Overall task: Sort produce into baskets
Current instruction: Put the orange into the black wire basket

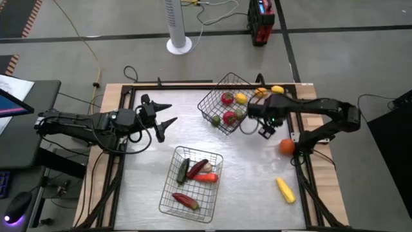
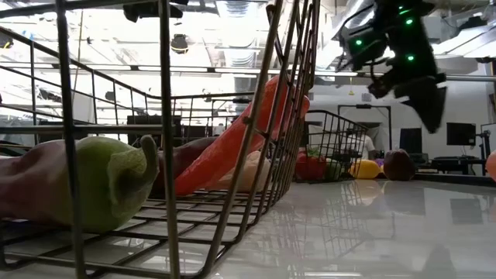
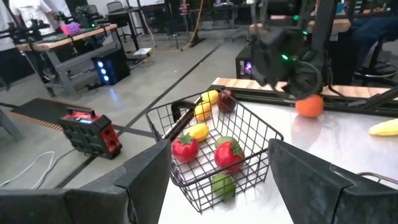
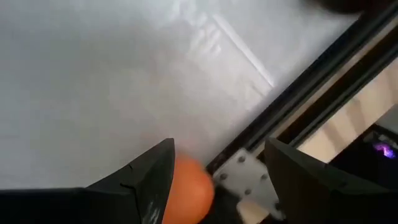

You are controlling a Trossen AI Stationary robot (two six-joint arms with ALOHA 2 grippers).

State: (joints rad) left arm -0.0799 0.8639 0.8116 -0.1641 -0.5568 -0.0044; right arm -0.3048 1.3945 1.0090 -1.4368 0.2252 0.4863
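Orange round fruit (image 4: 189, 193) on the table just beyond the right gripper (image 4: 214, 171), jaws wide open, empty

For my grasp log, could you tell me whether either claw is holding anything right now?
Nothing is held: the left claw and right claw are both open and empty; the round orange fruit lies on the table.

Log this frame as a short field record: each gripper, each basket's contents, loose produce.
left gripper: open, empty, hovering left of the far basket
right gripper: open, empty, near the orange fruit
far basket: tilted; round red, yellow, green pieces
near basket: long red and green pieces
loose: orange fruit, long yellow piece
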